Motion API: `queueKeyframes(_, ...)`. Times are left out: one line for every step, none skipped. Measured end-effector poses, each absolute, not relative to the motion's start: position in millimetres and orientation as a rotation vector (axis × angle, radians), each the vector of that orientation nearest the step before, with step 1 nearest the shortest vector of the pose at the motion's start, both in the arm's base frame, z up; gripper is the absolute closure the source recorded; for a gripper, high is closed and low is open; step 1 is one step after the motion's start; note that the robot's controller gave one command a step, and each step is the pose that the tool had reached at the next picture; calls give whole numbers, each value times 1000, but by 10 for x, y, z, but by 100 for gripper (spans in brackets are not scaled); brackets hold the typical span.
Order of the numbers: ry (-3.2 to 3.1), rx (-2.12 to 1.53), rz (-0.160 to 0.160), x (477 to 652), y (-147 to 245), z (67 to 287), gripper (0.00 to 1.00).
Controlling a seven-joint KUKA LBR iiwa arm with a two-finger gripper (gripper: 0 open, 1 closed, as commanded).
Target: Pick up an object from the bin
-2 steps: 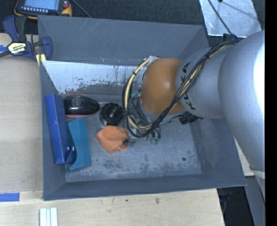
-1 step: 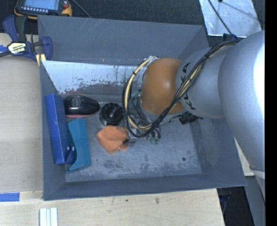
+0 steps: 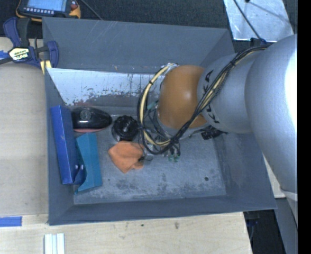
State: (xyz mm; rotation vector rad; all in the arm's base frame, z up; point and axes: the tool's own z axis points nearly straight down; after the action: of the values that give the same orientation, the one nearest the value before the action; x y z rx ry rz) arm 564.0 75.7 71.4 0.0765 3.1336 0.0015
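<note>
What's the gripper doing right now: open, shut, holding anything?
Gripper: cannot be told whether it is open, shut or holding anything; it is low beside the crumpled orange cloth-like lump.

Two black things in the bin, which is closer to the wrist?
The small round one, right beside the wrist cables; the oval one lies farther left.

In the bin (image 3: pixel 198 176), a long bar (image 3: pixel 59 142) lies along the wall at 9 o'clock, with a flat slab (image 3: pixel 90 163) just beside it on its 3 o'clock side. A mouse-shaped thing (image 3: pixel 90 119) sits at 10 o'clock, a round cap (image 3: pixel 125 126) near at its 3 o'clock. A crumpled lump (image 3: pixel 125 156) lies at the cap's 6 o'clock. The arm's wrist (image 3: pixel 179 102) hangs over the middle, at the lump's 2 o'clock.
</note>
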Motion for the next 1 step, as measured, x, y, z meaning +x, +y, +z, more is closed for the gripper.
queueKeyframes(3134,76,1,5640,757,714,100)
